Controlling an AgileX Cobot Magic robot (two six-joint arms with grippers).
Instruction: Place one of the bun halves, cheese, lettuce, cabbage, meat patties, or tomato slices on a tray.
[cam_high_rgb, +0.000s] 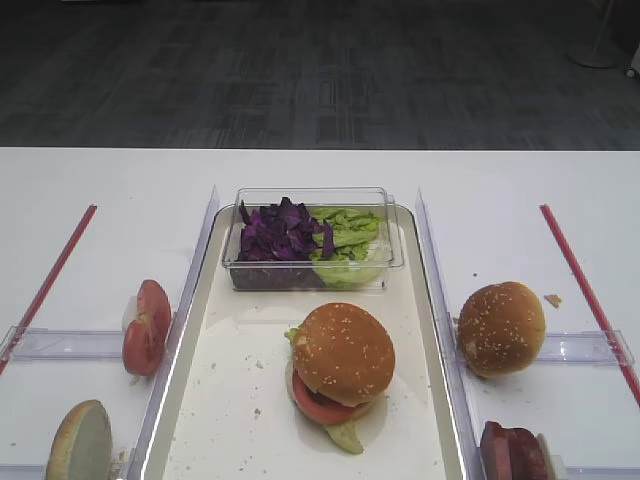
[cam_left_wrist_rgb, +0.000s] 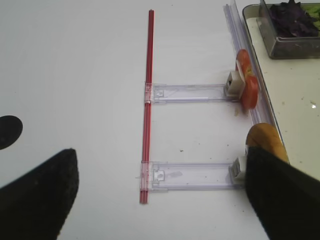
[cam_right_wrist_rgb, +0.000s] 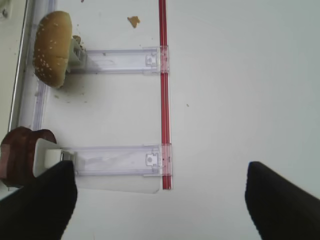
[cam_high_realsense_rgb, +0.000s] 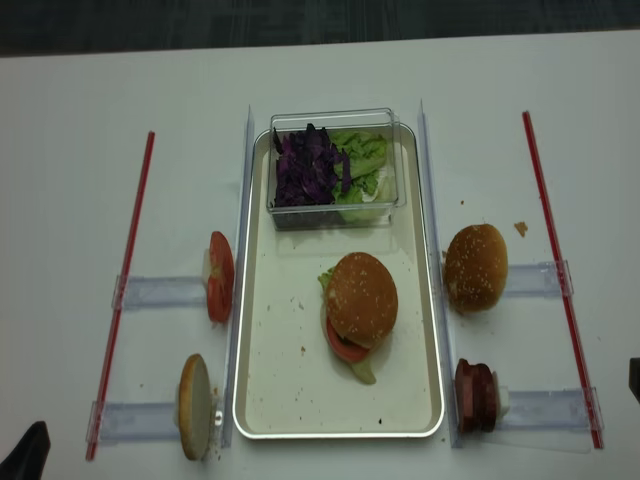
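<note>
A: What's the biggest thing on the white worktop (cam_high_rgb: 110, 190)?

B: The cream tray (cam_high_realsense_rgb: 275, 395), in the middle. At its far end sits a clear tub (cam_high_realsense_rgb: 335, 205) with purple cabbage (cam_high_realsense_rgb: 307, 170) on the left and green lettuce (cam_high_realsense_rgb: 362, 158) on the right.

A: And the bun?

B: A seeded bun half (cam_high_realsense_rgb: 362, 297) tops a stack near the tray's centre, over a tomato slice (cam_high_realsense_rgb: 342, 345) and a leaf. Off the tray, another bun half (cam_high_realsense_rgb: 475, 266) and the meat patties (cam_high_realsense_rgb: 476, 392) stand to the right; tomato slices (cam_high_realsense_rgb: 220, 276) and a bun half (cam_high_realsense_rgb: 194, 406) on edge stand to the left.

A: The claws?

B: The right claw (cam_right_wrist_rgb: 160, 200) is spread wide over bare worktop, holding nothing. The left claw (cam_left_wrist_rgb: 165, 200) is also apart and empty.
</note>
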